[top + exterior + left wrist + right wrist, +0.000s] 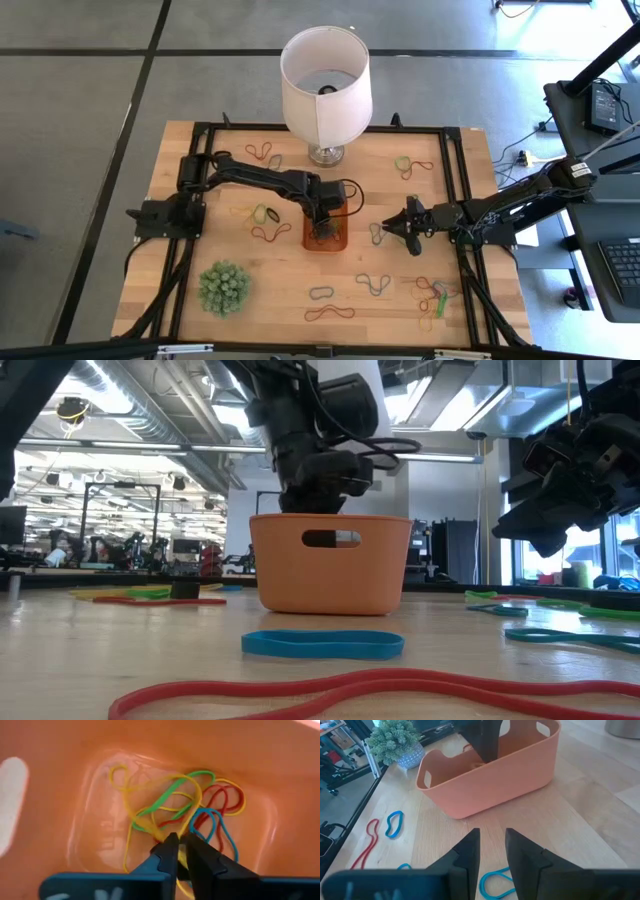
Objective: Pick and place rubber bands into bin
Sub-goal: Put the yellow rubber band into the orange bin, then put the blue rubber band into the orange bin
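several rubber bands (200,805) already lie in the bin (334,238), a tangle of yellow, green, red and blue on its floor in your left wrist view. your left gripper (178,849) is down inside the bin, fingers pinched on a yellow band (150,800) that loops out from the tips. the bin sits mid-table, in front of the lamp (324,85) as the high view shows it. your right gripper (398,227) hovers just right of the bin, over a blue band (495,882) on the table; its fingers are parted with nothing between them. many loose bands remain on the wood: a cluster near the front right (432,295), three front centre (322,293), some left of the bin (262,214), others by the lamp base (263,152). one spiky plant (223,288) stands front left. table (280,280) is bare wood.
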Motion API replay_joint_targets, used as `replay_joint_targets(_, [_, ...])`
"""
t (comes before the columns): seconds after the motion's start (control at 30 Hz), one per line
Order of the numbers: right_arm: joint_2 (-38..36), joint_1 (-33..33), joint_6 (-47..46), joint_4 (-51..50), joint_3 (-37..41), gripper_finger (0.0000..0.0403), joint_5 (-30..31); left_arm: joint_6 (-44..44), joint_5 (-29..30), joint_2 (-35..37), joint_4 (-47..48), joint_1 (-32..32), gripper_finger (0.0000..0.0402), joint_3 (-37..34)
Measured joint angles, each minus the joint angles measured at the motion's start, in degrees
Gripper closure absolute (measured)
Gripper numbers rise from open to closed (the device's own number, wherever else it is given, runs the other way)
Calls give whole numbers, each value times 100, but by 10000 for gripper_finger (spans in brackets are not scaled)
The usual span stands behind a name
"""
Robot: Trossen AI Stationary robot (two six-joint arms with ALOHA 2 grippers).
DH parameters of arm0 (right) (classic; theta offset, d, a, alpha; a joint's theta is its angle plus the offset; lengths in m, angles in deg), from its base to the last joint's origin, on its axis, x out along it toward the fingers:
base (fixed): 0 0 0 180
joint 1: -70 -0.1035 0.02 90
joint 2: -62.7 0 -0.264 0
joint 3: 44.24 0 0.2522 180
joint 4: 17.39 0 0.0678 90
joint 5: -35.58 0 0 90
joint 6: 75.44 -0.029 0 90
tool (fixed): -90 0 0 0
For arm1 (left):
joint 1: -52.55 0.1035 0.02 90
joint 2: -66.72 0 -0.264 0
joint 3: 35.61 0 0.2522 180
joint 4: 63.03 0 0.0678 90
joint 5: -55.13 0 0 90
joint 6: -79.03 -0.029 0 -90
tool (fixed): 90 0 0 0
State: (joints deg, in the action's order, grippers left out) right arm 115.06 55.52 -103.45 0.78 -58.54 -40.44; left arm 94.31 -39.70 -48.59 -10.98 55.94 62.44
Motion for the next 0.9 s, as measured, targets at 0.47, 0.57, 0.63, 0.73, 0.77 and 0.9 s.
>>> replay_joint_targets(0.47, [0, 0, 0, -3, 0, 308, -2, -109, 1255, 466, 396, -27, 317, 0])
replay_joint_targets(0.57, [0, 0, 2, -3, 0, 308, -2, -106, 1861, 816, 476, -33, 329, 2])
replay_joint_targets(0.63, [0, 0, 2, -1, 2, 308, -2, -104, 2166, 1051, 504, -68, 341, 2])
replay_joint_targets(0.73, [0, 0, 2, -1, 2, 308, -2, -104, 2348, 1369, 503, -130, 360, 1])
replay_joint_targets(0.77, [0, 0, 2, -3, 2, 308, -2, -105, 2374, 1462, 514, -150, 367, 0])
replay_joint_targets(0.9, [0, 0, -2, -3, 2, 308, -2, -352, 2474, 1709, 545, -235, 391, 0])
